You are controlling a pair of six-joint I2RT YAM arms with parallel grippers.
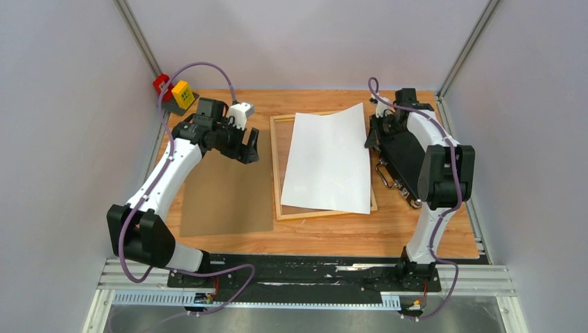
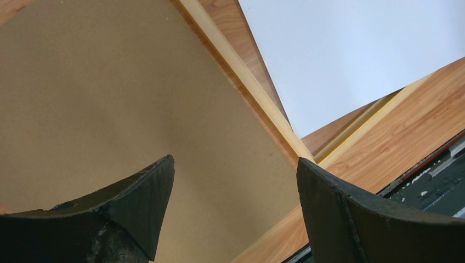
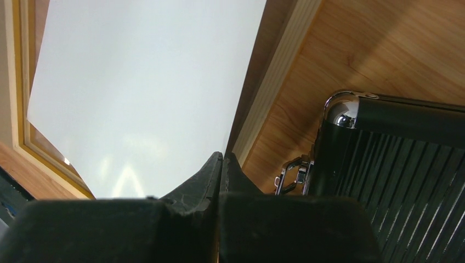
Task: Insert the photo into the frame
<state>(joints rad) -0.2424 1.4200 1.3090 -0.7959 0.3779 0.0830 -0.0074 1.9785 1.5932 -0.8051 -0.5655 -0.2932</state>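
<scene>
Looking from above, the photo [image 1: 329,159] lies white back up on the frame [image 1: 275,166], a little askew, so it covers the opening but is not seated inside the rails. The right gripper [image 1: 372,139] is at its right edge, beside the black case [image 1: 405,159]. The left gripper [image 1: 248,147] hovers over the brown panel [image 1: 222,191], probably ready to help.

From the left wrist, its fingers stand wide apart with nothing between them, near the frame's left rail.

From the right wrist, the fingers are pressed together and the sheet's edge runs into their seam, so they seem to pinch it for straightening.
</scene>
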